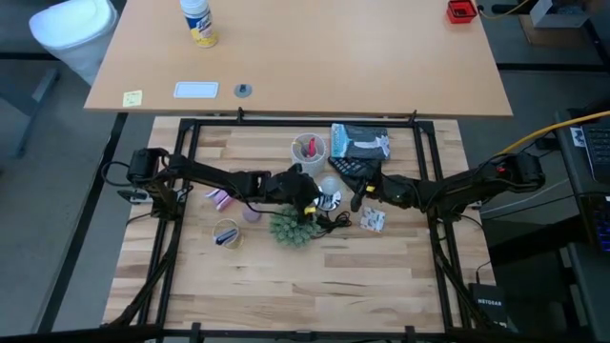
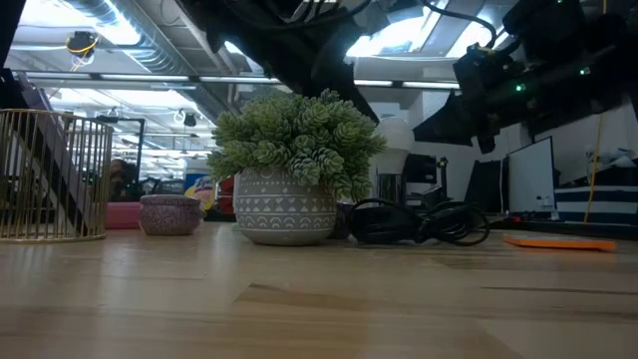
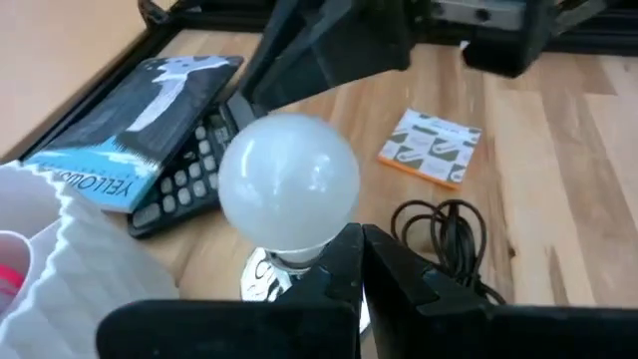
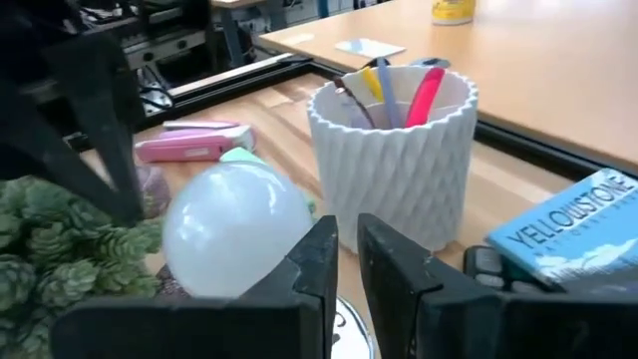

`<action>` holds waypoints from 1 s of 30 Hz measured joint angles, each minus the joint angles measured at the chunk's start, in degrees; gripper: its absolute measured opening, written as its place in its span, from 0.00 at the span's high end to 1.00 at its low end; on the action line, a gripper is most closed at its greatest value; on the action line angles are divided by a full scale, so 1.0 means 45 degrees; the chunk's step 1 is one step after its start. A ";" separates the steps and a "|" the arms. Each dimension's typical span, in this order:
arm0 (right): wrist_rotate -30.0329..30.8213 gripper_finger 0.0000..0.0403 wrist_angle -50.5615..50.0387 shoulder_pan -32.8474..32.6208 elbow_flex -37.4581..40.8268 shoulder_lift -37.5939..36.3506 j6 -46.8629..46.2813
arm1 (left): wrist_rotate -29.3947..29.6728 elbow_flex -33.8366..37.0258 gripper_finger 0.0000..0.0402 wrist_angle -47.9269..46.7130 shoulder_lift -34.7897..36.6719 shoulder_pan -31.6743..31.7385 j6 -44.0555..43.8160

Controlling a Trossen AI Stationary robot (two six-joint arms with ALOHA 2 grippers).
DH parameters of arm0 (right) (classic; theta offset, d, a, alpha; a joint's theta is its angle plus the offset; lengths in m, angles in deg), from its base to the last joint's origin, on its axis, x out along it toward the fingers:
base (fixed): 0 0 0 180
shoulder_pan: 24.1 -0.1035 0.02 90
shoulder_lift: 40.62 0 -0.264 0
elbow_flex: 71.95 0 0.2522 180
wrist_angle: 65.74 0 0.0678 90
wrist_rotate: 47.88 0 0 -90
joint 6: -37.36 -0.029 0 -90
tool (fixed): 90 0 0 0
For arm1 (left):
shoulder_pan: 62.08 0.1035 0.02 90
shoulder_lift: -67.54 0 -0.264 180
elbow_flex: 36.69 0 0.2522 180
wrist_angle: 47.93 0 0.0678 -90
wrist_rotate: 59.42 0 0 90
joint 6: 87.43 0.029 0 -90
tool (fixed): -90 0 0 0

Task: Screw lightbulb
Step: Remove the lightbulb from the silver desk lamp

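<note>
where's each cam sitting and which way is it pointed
High view: above the table, looking straight down; both arms meet at the lightbulb.
Low view: at table height, looking level past the potted plant into the room; arms overhead.
Left wrist view: on the left arm, facing the bulb past the shut left gripper.
Right wrist view: on the right arm, facing the bulb and white pen cup past the nearly shut right gripper.
Shared: both wrist views show the bulb.

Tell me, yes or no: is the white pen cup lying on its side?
No. In the right wrist view the pen cup stands upright, pens poking out of its open top, behind the lightbulb.
</note>
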 joint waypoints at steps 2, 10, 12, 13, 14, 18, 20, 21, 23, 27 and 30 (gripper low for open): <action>0.0102 0.88 0.0005 0.0000 0.0000 0.0000 0.0083 | 0.0028 -0.0005 1.00 0.0010 0.0000 -0.0142 -0.0002; -0.0411 0.88 0.0954 -0.0015 0.0000 -0.0254 0.0470 | 0.0882 -0.0002 1.00 0.0858 0.0000 -0.0365 0.0048; -0.1294 0.88 0.1390 -0.0015 0.0001 -0.0543 0.0468 | 0.1378 -0.0005 1.00 0.1525 0.0000 -0.0328 0.0122; -0.1854 0.88 0.1572 -0.0015 0.0000 -0.0667 0.0469 | 0.1588 -0.0005 1.00 0.1839 0.0000 -0.0308 0.0215; -0.2432 0.88 0.1702 -0.0016 0.0000 -0.0792 0.0453 | 0.1802 -0.0005 1.00 0.2110 0.0000 -0.0279 0.0396; -0.4130 0.88 0.1867 -0.0214 0.0000 -0.0986 0.0093 | 0.2277 -0.0005 1.00 0.2570 0.0000 0.0045 0.0733; -0.3965 0.88 0.1771 -0.0517 0.0000 -0.0894 0.0027 | 0.2282 -0.0005 1.00 0.2515 0.0000 0.0337 0.0671; -0.3661 0.88 0.1736 -0.0691 0.0000 -0.0807 0.0022 | 0.2295 -0.0005 1.00 0.2411 0.0000 0.0486 0.0655; -0.2872 0.88 0.1437 -0.1017 0.0000 -0.0586 0.0026 | 0.2331 -0.0009 1.00 0.2046 0.0000 0.0744 0.0619; -0.1527 0.88 0.1253 -0.1384 0.0000 -0.0003 0.0015 | 0.1890 -0.0009 1.00 0.1337 0.0000 0.1125 0.0204; -0.1234 0.88 0.1294 -0.1375 0.0000 0.0418 0.0002 | 0.0986 0.0008 1.00 0.1018 0.0000 0.1277 0.0093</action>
